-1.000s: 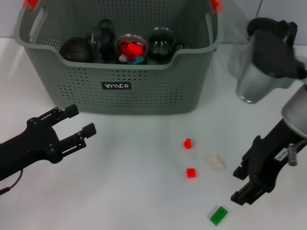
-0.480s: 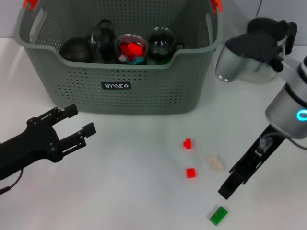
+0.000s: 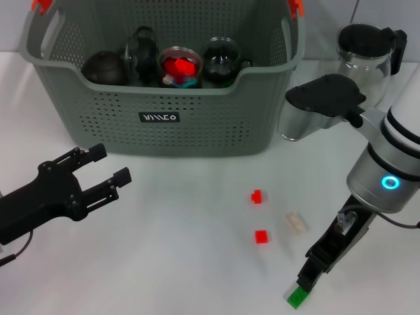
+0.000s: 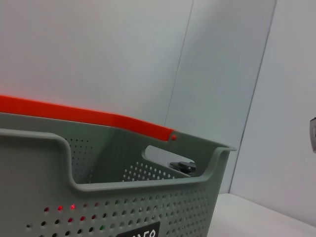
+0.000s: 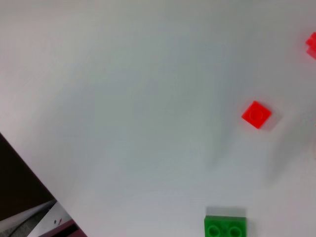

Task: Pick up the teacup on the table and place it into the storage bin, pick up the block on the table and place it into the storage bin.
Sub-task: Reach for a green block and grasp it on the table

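green block [image 3: 298, 296], just below right end effector [image 3: 310, 278]

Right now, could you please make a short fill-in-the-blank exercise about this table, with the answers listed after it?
1. The right gripper is directly over the ____ block.
2. The storage bin has clips of ____ colour on its handles.
3. On the table lie two red blocks, one green block and one ____ block.
4. The left gripper hangs in front of the bin with its fingers ____.

Missing words: green; orange; beige; open
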### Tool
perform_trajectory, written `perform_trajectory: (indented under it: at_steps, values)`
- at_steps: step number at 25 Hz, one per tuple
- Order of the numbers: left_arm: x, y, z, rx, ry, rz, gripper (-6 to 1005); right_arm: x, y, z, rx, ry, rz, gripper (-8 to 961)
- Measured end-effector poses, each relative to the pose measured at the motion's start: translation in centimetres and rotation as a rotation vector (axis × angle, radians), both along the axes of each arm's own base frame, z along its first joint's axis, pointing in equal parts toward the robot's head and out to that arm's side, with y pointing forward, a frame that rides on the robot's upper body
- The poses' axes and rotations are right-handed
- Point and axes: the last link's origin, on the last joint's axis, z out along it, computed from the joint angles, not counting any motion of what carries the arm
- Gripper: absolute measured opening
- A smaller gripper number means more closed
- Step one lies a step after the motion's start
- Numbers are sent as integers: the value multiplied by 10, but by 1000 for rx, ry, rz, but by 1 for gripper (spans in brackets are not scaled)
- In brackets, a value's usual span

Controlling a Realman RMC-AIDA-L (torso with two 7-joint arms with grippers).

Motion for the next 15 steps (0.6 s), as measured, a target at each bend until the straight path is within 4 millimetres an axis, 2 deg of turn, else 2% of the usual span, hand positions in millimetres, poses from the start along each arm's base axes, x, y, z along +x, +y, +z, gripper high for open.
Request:
perform_trajectory:
  at_steps: [15]
  values:
    - [-2,1,0,4,10,10,752,5,-9,-29,-69,-98,55,557]
